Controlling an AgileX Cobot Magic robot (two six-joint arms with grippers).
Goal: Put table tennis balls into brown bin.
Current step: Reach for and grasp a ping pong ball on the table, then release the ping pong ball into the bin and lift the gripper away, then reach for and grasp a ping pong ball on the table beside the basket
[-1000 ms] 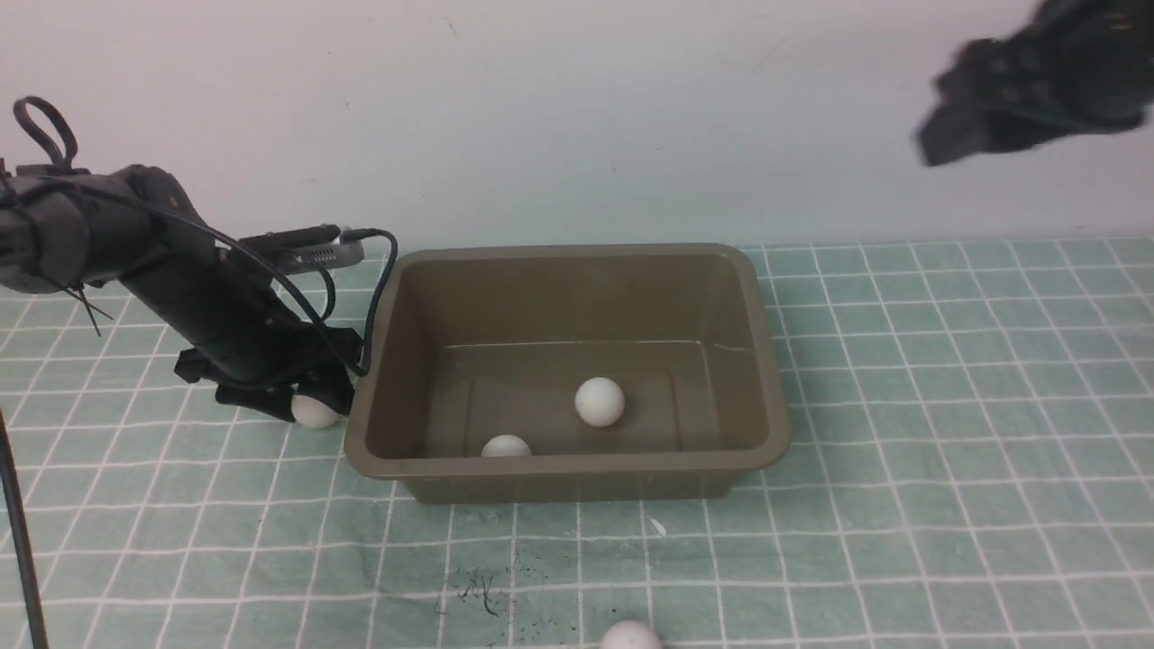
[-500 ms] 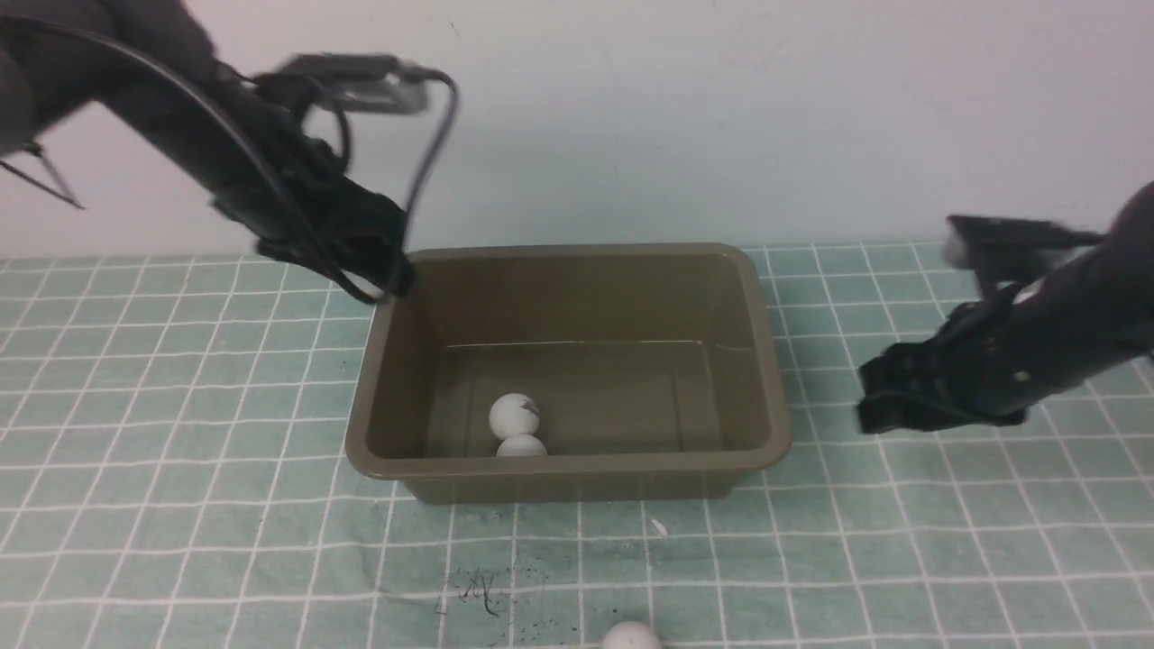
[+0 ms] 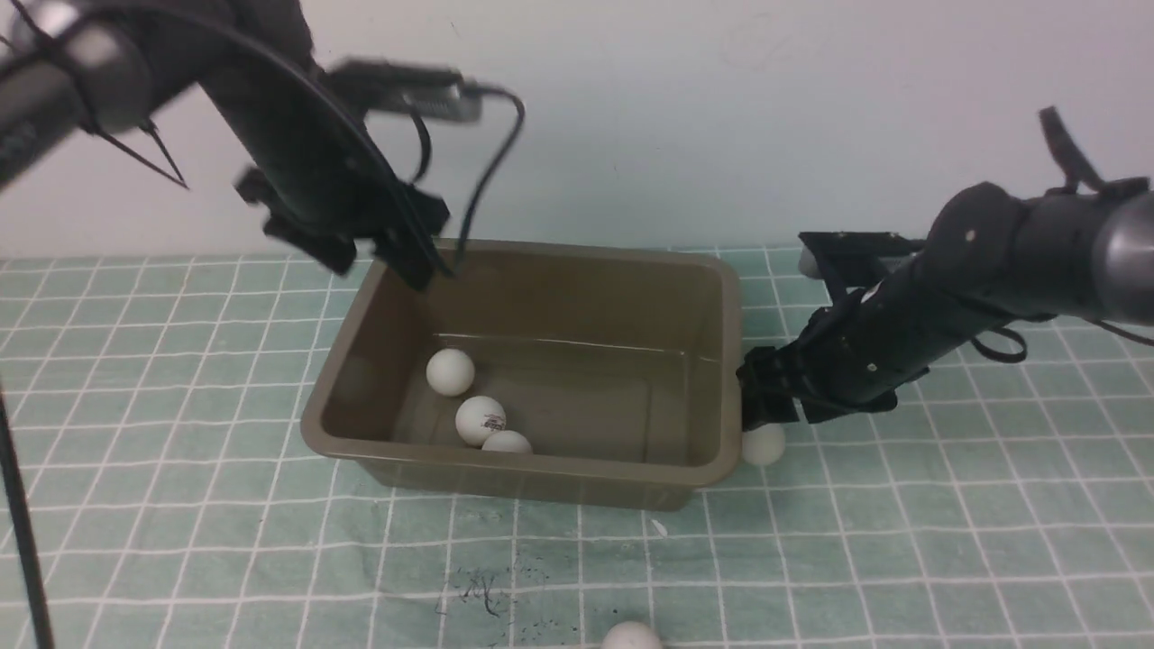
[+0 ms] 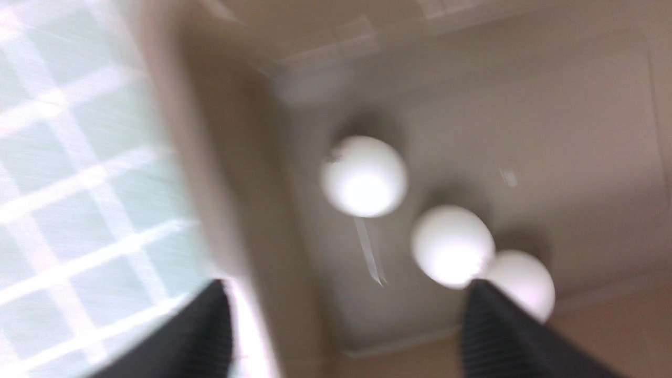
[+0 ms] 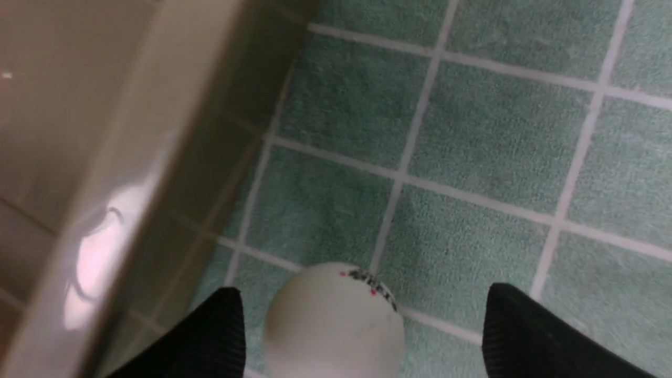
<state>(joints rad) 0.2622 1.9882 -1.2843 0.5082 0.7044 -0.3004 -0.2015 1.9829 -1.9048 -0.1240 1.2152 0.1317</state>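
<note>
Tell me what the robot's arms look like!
Both arms are black and tube-shaped. The left arm has thin black cables looping off it and a greyish box. The right arm turns grey farther back. The fingers are black and ribbed.

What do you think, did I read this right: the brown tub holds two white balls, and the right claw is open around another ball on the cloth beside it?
Not two: the front view shows three table tennis balls in the brown bin. The rest stands: the right gripper is open around a fourth ball on the cloth beside it.
</note>
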